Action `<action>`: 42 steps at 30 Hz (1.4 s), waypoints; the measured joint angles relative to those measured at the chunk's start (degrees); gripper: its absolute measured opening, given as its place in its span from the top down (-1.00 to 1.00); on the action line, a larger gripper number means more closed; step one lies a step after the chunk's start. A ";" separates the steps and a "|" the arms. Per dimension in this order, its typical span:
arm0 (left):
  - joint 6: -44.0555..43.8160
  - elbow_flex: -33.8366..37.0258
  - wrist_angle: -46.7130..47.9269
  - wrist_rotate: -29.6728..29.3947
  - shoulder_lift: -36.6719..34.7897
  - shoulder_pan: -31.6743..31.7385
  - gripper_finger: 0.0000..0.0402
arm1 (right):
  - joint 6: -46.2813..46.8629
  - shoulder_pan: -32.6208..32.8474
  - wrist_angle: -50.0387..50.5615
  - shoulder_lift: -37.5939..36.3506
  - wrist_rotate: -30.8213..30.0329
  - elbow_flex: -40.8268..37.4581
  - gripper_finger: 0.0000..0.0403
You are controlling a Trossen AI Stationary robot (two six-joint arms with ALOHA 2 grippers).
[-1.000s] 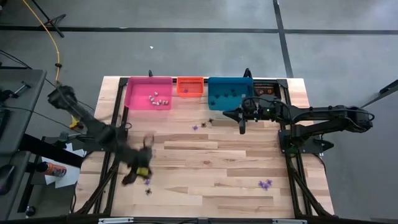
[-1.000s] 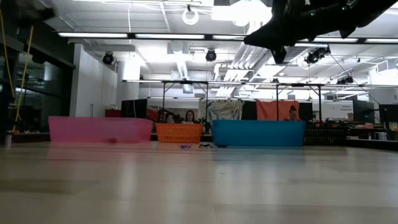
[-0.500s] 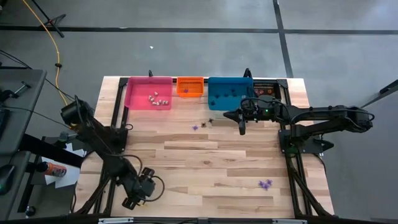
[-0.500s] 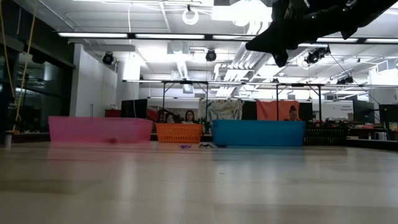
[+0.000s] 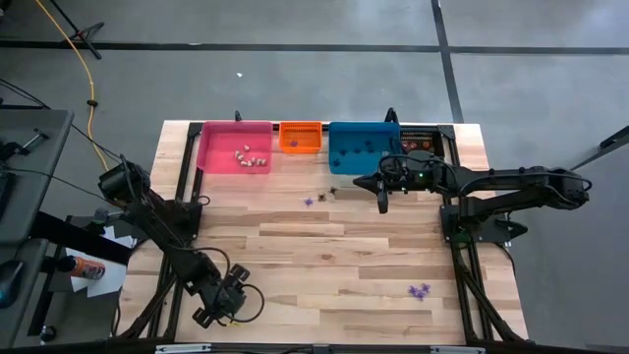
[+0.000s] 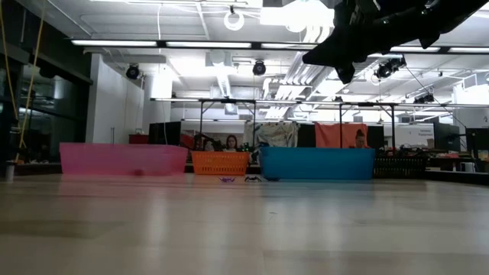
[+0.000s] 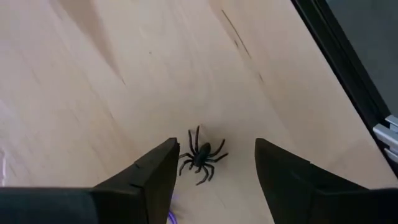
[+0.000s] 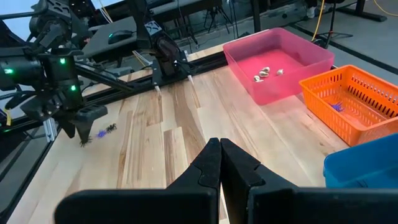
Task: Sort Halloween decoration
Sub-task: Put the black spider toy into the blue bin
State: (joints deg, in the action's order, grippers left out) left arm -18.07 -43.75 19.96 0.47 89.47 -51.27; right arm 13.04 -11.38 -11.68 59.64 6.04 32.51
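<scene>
Holding pale trinkets [image 5: 249,156]: pink bin [image 5: 208,154]; purple trinket [image 5: 293,144]: orange bin [image 5: 301,127].

Bare wood mid-table [image 5: 334,256]; bins [image 5: 300,137] line far edge.

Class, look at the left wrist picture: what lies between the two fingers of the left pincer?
A black spider trinket lies on the bare wood between the open left pincer's fingers, touching neither. A bit of purple shows just below it.

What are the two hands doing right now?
Left hand open, straddling black spider. Right hand shut, hanging above the table by blue bin. Nothing in the way.
</scene>
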 joint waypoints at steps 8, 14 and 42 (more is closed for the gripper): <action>2.32 0.04 -0.77 0.12 3.07 0.00 0.00 | -0.02 0.00 0.82 0.00 -0.02 0.01 1.00; 2.37 -0.31 -0.87 -0.98 6.20 0.26 0.01 | 0.13 0.00 2.30 0.02 -0.02 0.01 1.00; 3.71 0.27 -1.39 3.97 -4.71 11.35 1.00 | 0.44 0.00 2.93 0.02 -0.02 0.03 1.00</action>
State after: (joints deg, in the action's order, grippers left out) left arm -14.36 -43.48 18.57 4.44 84.77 -39.91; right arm 13.47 -11.38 -8.75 59.66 6.02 32.53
